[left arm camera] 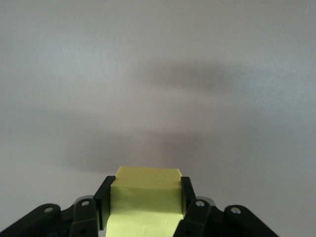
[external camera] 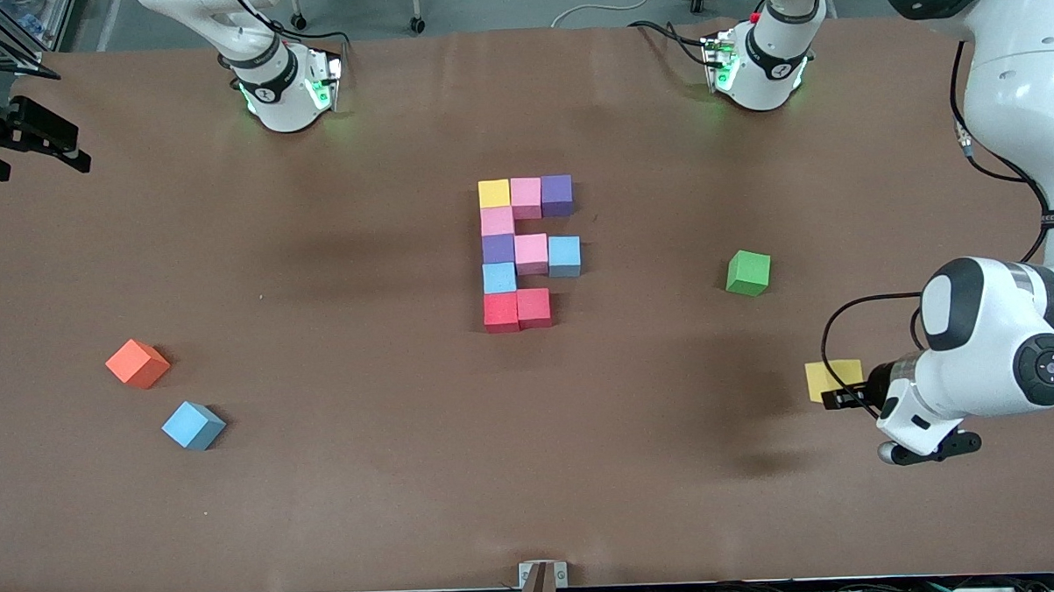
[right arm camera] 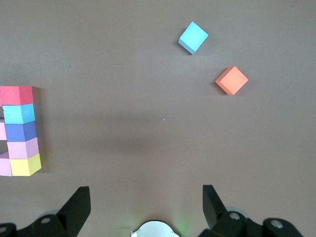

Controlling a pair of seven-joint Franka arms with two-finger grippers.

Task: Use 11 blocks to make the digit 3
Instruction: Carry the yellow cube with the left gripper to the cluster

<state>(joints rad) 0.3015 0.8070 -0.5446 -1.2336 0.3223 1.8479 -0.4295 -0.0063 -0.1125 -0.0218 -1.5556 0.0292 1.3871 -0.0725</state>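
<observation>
Near the middle of the brown desk (external camera: 340,478), a partial blocky figure of ten touching matte foam cubes: top row of yellow cube (external camera: 494,193), pink cube (external camera: 525,196) and purple cube (external camera: 557,194); below the yellow one a column of pink cube (external camera: 496,220), purple cube (external camera: 498,248), light blue cube (external camera: 499,278) and red cube (external camera: 500,312); a middle bar of pink cube (external camera: 531,253) and light blue cube (external camera: 564,255) off the purple column cube; a second red cube (external camera: 533,307) beside the bottom red one. Toward the left arm's end of the desk, close to that edge, left claw (left arm camera: 145,197) narrowed onto a loose yellow foam cube (left arm camera: 144,200), fingers (left arm camera: 104,197) pressed against its two sides, cube lifted clear of the desk surface. Single green foam cube (external camera: 748,272) between the figure and that held cube, well apart from both. Toward the right arm's end, single orange foam cube (external camera: 137,363) and a spare light blue foam cube (external camera: 193,425) near each other, apart, the blue one closer to the front edge. Right claw (right arm camera: 145,207) spread wide and empty, waiting above the desk near its far edge, close to the right arm's base.
</observation>
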